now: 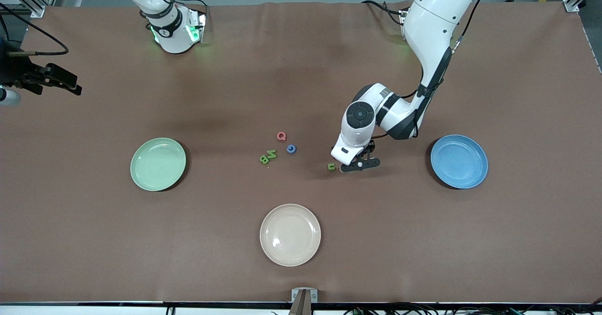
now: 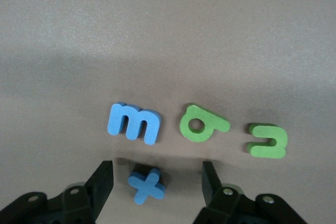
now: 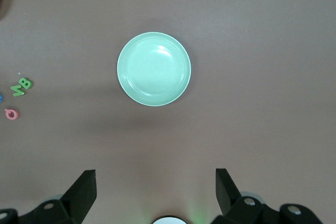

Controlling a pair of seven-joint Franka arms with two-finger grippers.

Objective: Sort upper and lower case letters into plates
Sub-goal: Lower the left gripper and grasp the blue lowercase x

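Left pincer [image 2: 155,182] hangs spread wide around the blue x [image 2: 145,184] (lowercase); next, clench and lift. Right pincer [image 3: 155,192] waits, spread, above the worktop [image 1: 517,235].

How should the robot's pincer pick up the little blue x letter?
Come straight down from above. The small blue foam x lies flat on the brown table, between the open fingers of the left pincer. Probably best to close on its crossing middle, where the four arms meet, so that it won't twist.
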